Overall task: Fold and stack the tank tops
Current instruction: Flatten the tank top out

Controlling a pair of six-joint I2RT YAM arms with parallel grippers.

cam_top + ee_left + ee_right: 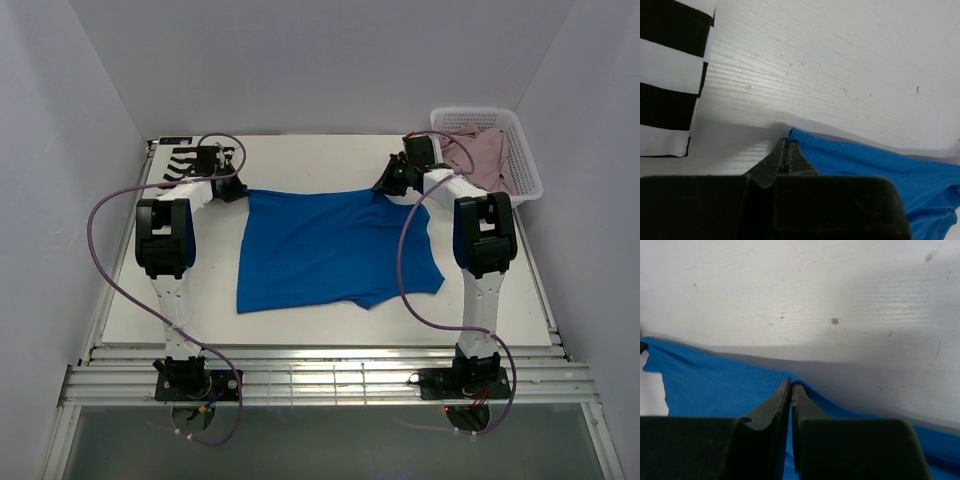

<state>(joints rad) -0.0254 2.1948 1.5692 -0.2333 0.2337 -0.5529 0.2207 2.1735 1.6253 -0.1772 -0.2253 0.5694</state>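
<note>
A bright blue tank top [335, 250] lies spread flat across the middle of the table. My left gripper [237, 190] is shut on its far left corner [795, 134], with the jaws pinched together at the cloth's edge. My right gripper [385, 186] is shut on the far edge, well left of the far right corner, and blue fabric [715, 385] bunches up between its closed fingers. A black-and-white striped tank top [178, 163] lies at the far left of the table, seen also in the left wrist view [670, 80]. A pink-mauve tank top [487, 157] sits in the basket.
A white lattice basket [525, 160] stands at the far right corner. The white table top [330, 160] shows bare behind the blue top. Purple cables loop beside both arms.
</note>
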